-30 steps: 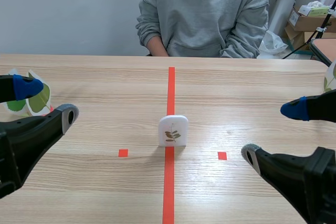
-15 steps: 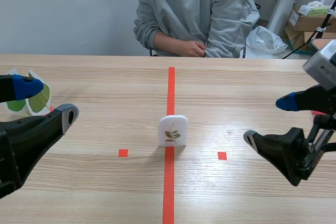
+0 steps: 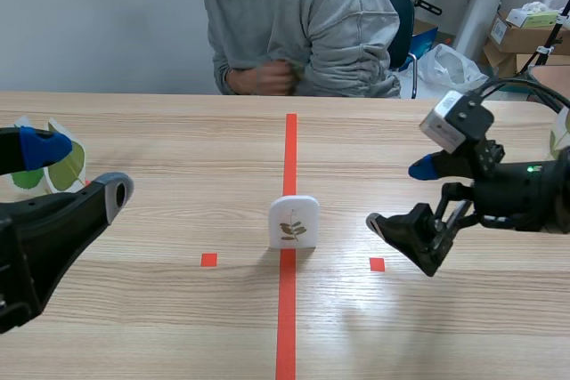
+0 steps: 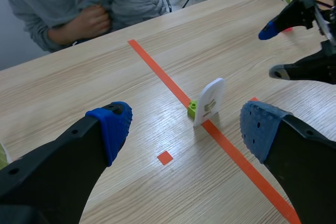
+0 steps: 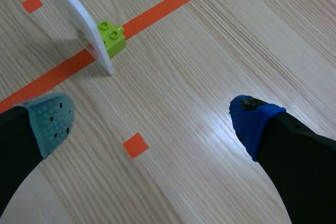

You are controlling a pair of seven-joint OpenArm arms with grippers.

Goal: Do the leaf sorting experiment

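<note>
A small white card [image 3: 293, 222] with a leaf picture stands upright on the red centre line, propped from behind by a green brick [image 5: 111, 37]. In the left wrist view the card [image 4: 210, 100] and its brick [image 4: 193, 108] lie ahead of my left gripper [image 4: 186, 129]. That gripper [image 3: 80, 171] hovers open at the table's left, well short of the card. My right gripper [image 3: 401, 195] is open too, a short way right of the card. In the right wrist view the card [image 5: 79, 22] is ahead of the right gripper [image 5: 152, 121] on the grey-pad side. Nothing is held.
Leaf cards [image 3: 55, 166] stand at the table's left edge behind my left gripper, and another card [image 3: 559, 131] at the right edge. A person [image 3: 294, 24] in a grey sweater sits across the table, hands held off it. Cardboard boxes [image 3: 525, 33] are beyond the table.
My right arm has swung in from the right edge toward the card. The person has leaned to the picture's left. My left arm has kept still.
</note>
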